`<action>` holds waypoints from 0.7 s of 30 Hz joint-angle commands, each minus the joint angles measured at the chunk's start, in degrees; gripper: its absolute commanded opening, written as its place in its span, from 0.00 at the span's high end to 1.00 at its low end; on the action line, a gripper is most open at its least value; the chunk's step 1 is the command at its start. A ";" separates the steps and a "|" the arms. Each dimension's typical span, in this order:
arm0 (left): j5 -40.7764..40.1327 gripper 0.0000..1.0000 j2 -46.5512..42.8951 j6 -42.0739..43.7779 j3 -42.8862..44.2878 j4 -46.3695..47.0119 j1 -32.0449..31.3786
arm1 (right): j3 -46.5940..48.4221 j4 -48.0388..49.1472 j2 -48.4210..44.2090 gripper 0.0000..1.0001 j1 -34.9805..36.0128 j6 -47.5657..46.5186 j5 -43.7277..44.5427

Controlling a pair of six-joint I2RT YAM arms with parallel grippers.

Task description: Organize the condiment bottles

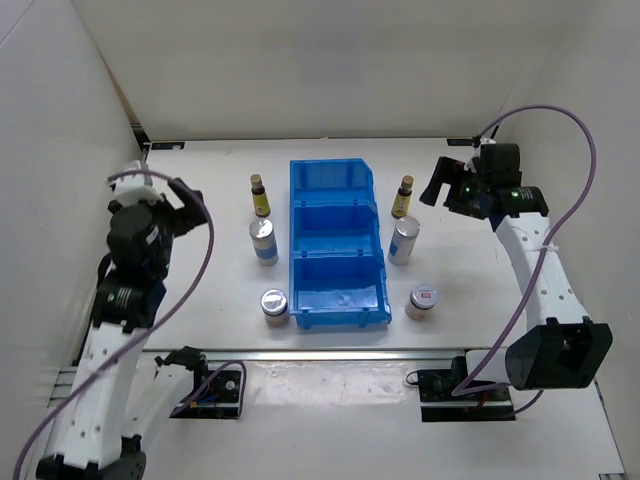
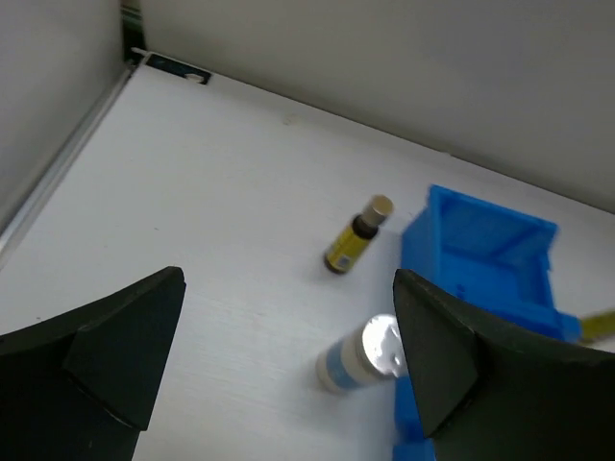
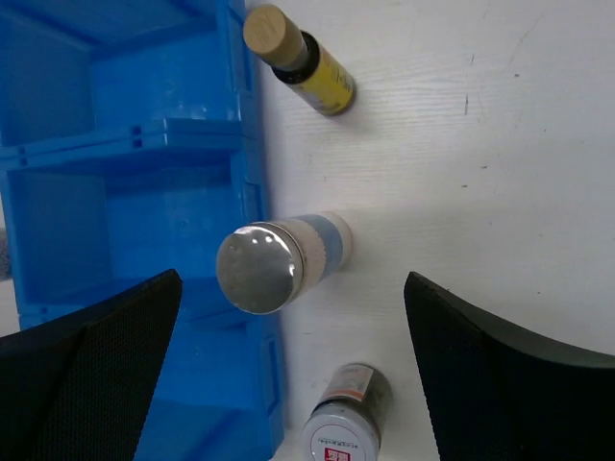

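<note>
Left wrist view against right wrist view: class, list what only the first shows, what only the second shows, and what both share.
Only the left wrist view shows the left bottle and left shaker. Only the right wrist view shows the right shaker, a jar and, clearly, the right bottle; a yellow sliver at the left view's edge may be that bottle. Both show the blue bin and the table.

bin [image 1: 340, 315] top: open | flanks: bottles [image 1: 263, 241] close | table [image 1: 215, 170] edges: free
</note>
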 commanded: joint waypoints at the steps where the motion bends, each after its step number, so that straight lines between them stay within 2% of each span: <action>1: 12.27 0.00 -6.74 -1.21 -1.13 -6.89 -1.69 | 8.07 -1.75 0.20 0.00 1.20 0.11 4.96; 2: 14.12 0.00 -6.75 1.06 -1.92 -6.90 -1.69 | 9.05 -2.36 0.91 0.00 1.20 2.30 7.36; 3: 16.93 0.00 -6.75 2.04 -2.45 -6.90 -1.69 | 10.10 -3.84 1.70 0.00 1.20 9.37 10.08; 4: 16.95 0.00 -6.75 2.05 -3.15 -6.90 -1.69 | 10.72 -6.82 3.70 0.00 1.20 11.09 12.19; 7: 16.87 0.00 -4.21 -1.18 -6.66 -5.14 -1.69 | 14.76 -7.37 8.19 0.00 -0.47 3.22 3.30; 8: 16.26 0.00 -3.42 -6.34 -7.45 -5.14 -1.69 | 15.64 -7.37 8.82 0.00 0.48 2.50 1.94; 10: 15.55 0.00 -1.49 -12.24 -7.98 -7.14 -1.69 | 17.05 -5.45 10.48 0.00 2.85 0.49 2.63; 12: 15.37 0.00 -0.34 -19.27 -9.38 -8.13 -1.69 | 19.85 -5.44 15.29 0.00 6.71 -1.10 10.58; 14: 13.98 0.00 0.37 -19.31 -9.39 -8.66 -1.69 | 28.36 -10.50 20.83 0.00 8.39 -2.60 13.43; 15: 11.10 0.00 0.37 -17.92 -9.39 -9.18 -1.69 | 31.70 -12.80 26.43 0.00 9.71 -3.38 15.18; 17: 7.22 0.00 -1.21 -16.33 -10.96 -9.19 -1.69 | 38.11 -16.41 32.34 0.05 11.64 -4.00 16.86; 18: 6.16 0.00 -1.21 -15.80 -11.67 -9.19 -1.69 | 38.67 -16.43 33.42 0.10 12.26 -4.01 17.48; 21: 5.53 0.00 -1.92 -13.34 -12.99 -9.19 -1.69 | 36.68 -13.10 34.74 0.15 13.41 -4.01 20.56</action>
